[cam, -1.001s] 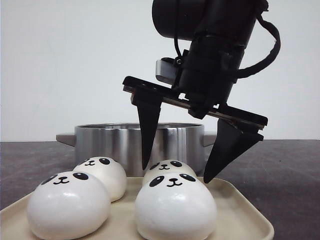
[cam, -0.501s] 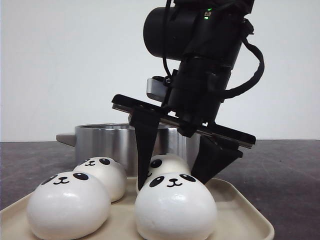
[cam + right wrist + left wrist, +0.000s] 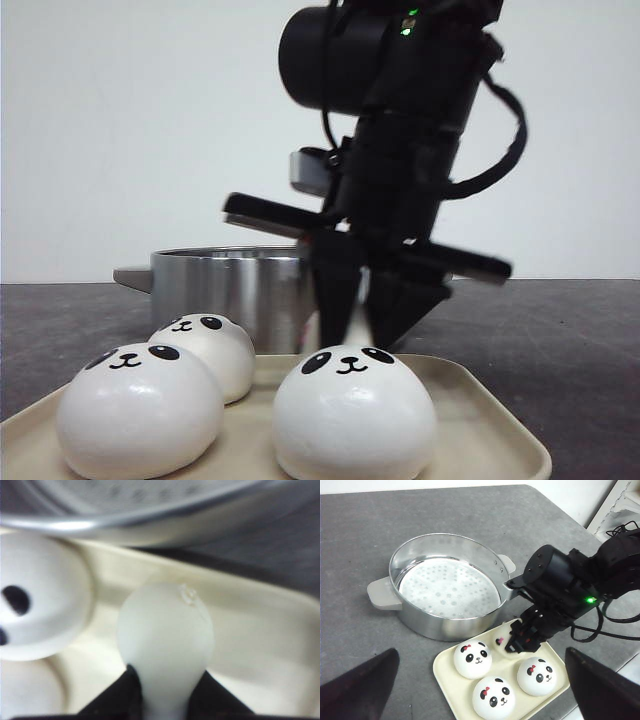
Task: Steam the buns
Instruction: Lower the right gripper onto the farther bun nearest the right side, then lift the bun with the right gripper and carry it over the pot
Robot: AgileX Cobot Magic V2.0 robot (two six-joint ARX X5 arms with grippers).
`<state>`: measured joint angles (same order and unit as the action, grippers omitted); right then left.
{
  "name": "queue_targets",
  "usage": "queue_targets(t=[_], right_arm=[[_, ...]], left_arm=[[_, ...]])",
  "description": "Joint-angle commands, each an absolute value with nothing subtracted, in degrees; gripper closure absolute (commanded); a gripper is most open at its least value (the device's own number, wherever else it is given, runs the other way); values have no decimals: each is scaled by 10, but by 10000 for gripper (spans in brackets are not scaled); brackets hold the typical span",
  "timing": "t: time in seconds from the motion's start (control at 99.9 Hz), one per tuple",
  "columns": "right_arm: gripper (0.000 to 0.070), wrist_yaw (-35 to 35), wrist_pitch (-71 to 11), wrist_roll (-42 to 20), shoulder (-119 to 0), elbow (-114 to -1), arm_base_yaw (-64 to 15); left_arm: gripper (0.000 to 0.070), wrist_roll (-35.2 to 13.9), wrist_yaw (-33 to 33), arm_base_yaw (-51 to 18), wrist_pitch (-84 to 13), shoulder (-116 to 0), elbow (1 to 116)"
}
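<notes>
Four white panda-face buns are at a cream tray. Three sit free: front left, back left and front right. My right gripper is shut on the fourth bun, squeezing it narrow at the tray's back right. The right wrist view shows that bun bulging out between the black fingers. In the left wrist view the right gripper covers most of that bun. My left gripper is wide open and empty, high above the tray.
A steel steamer pot with a perforated white liner and grey handles stands just behind the tray, and shows in the front view. The grey table's edge and a white shelf lie beyond the right arm. Cables trail from that arm.
My right gripper came down over the back right bun and closed on it, squeezing it. The other three buns and the pot stayed in place.
</notes>
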<state>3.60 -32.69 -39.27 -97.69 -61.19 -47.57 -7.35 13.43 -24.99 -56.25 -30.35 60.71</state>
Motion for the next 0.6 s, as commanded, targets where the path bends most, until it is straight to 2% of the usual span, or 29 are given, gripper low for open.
queue_targets(t=[0.0,0.18,0.34,0.591], right_arm=[[700,30,-326,-373,-951,-617,-482],[700,62,-333,-341,-857,-638,-494],[700,59,-316,-308,-788,-678,-501],[700,74,-307,-249,-831,-816,-429]], left_arm=[[28,-64,131,-253,-556,-306,618],[28,-65,129,-253,-557,-306,618],[28,-65,129,-253,-557,-306,618],[28,-65,129,-253,-542,-307,618]])
